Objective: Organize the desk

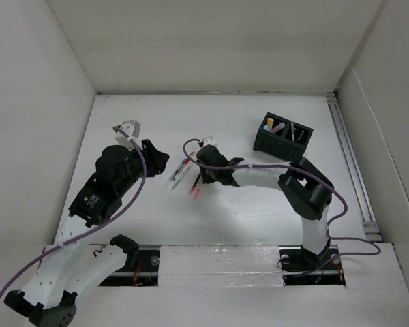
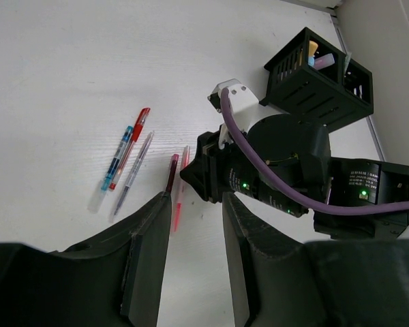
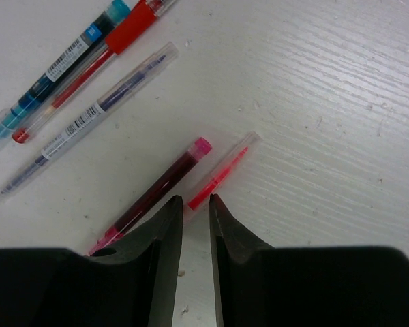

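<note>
1. LEFT: The left arm [image 1: 105, 184] stretches from the near edge across the bench [image 1: 157, 109]. This white tabletop fills the floor of the enclosure, hemmed in by white panel walls [image 1: 48, 102], and lies under both arms.
2. The left claw [image 2: 195, 196] hangs above the bench surface. Its two dark fingers [image 2: 146, 266] stand moderately parted with nothing between them, and it points toward the pens and the other arm's wrist.
3. LEFT OF CENTRE: Three pens lie slanted together on the bench. A blue pen [image 2: 112, 167] and a red pen [image 2: 129, 146] lie against each other. A clear pen with purple ink [image 2: 133, 176] rests just beside them.
4. CENTRE: A little apart from that trio, two more pens lie side by side. One is a dark maroon pen [image 3: 153, 191] with a pink end, the other a clear pen with red ink [image 3: 221, 174].
5. The right claw [image 3: 196, 201] is lowered over this pair. Its jaws stand narrow, with the middle of the red-ink pen lying between the fingertips. Whether the pads actually pinch the barrel cannot be told. The maroon pen runs just outside one finger, partly hidden by it. A purple cable [image 1: 259, 165] trails along the right arm [image 1: 307, 197].
6. RIGHT: A black compartmented box [image 1: 283, 139] sits toward the far right of the bench, well apart from the pens. A few small items stand in its compartments, too small to identify.
</note>
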